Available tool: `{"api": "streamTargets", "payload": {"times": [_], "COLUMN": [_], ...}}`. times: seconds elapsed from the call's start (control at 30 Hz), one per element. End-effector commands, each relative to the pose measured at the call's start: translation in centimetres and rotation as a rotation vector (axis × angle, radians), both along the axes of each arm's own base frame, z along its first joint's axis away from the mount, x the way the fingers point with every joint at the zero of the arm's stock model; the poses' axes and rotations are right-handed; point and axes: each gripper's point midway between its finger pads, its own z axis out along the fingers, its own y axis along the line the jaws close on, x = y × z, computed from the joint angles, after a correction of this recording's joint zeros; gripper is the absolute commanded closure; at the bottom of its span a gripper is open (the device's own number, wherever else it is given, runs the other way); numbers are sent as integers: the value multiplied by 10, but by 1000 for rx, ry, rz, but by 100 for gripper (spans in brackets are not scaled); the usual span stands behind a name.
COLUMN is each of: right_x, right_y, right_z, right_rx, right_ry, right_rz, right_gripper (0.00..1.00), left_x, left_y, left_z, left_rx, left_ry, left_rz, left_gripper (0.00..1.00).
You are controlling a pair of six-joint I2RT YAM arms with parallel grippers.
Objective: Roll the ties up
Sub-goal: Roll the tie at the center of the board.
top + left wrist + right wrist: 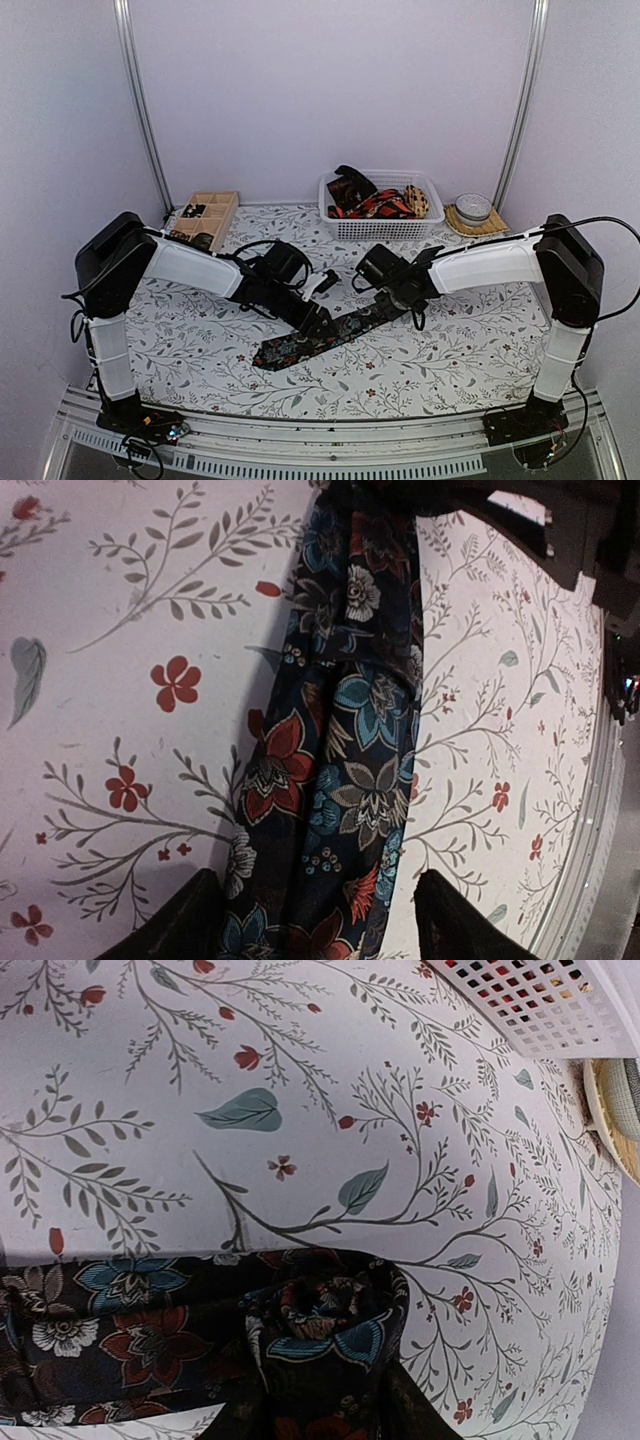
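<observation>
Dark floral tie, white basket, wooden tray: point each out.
dark floral tie (350, 326), top view, mid-length of the flat part.
white basket (385, 228), top view, front mesh wall.
wooden tray (219, 203), top view, bare far compartment.

This is a robot test cell in a lab, staged rather than lived in. Plain pale lilac wall panels (330, 90) close in the back and both sides, joined by silver metal uprights (140, 100) at upper left and upper right. Two black-and-white robot arms (190, 265) are bolted to a slotted aluminium rail (300, 445) along the bottom edge, with bare circuit boards (160, 430) and loose cables at their bases. A white tablecloth printed with grey branches and red flowers (450, 350) carries household props at the back: a white plastic mesh basket (385, 228) and a shallow wooden compartment tray (205, 215).
</observation>
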Motion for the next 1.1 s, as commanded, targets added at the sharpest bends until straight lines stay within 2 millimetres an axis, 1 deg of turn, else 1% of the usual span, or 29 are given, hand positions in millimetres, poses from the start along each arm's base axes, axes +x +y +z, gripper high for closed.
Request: {"api": "streamTargets", "payload": {"times": [0.0, 0.17, 0.4, 0.5, 0.6, 0.7, 0.8, 0.93, 1.0, 1.07], "right_x": [-8, -14, -22, -24, -23, -18, -15, -15, -15, -11], "right_y": [18, 28, 45, 49, 50, 49, 47, 46, 46, 43], "right_z": [-18, -14, 7, 13, 23, 39, 59, 81, 99, 117], "right_rx": [11, 77, 192, 223, 261, 307, 355, 431, 499, 581], "right_ry": [54, 87, 122, 133, 133, 123, 110, 111, 106, 100], "right_rz": [39, 66, 110, 118, 116, 108, 112, 125, 139, 139], "right_gripper": [63, 53, 41, 37, 35, 34, 33, 31, 31, 30], "left_x": [-24, -25, -26, -25, -22, -17, -7, 6, 13, 20], "left_y": [27, 27, 28, 27, 26, 22, 16, 5, -1, -7], "left_z": [-41, -42, -46, -45, -43, -37, -28, -17, -11, -5], "left_rx": [121, 121, 121, 118, 116, 112, 99, 86, 80, 72], "left_ry": [136, 137, 145, 141, 133, 116, 91, 61, 46, 32], "left_rz": [15, 15, 17, 17, 22, 22, 25, 22, 20, 16], "left_gripper": [33, 34, 34, 34, 32, 27, 22, 19, 18, 17]}}
